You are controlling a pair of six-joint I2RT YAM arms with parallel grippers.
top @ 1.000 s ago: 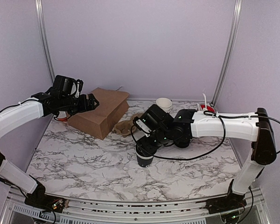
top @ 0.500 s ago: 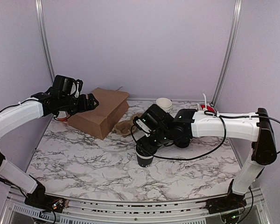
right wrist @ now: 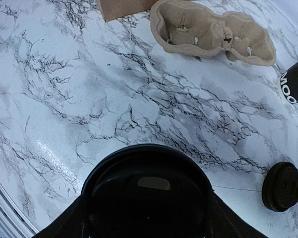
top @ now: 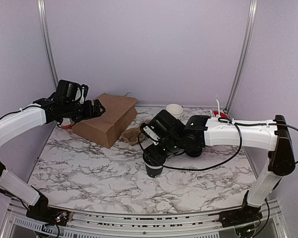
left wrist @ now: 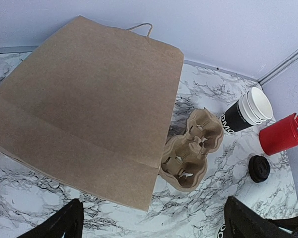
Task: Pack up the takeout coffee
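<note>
brown paper bag (left wrist: 89, 109) lies flat on the marble table (top: 89, 173), handle end toward the back wall, its mouth not spread as far as i can see. nothing is packed yet. my right gripper (top: 153, 159) has its jaws partly closed around a black lid, setting it on the takeout coffee (top: 154, 170), low over the middle of the table. the cup's base touches the marble. my left gripper (top: 95, 109) hangs above the bag with its jaws at full spread, holding nothing. the pulp cup carrier (left wrist: 191, 148) lies just beside the bag, its wells bare. i judge the pick-up not yet done. what is left is seating the lid on the cup, then the cup in the carrier, opening the bag, and getting the load inside. the stack of lidless cups (left wrist: 246, 111), the red holder (left wrist: 280, 135) and the pile of lids (left wrist: 260, 168) sit apart at the back right.
</note>
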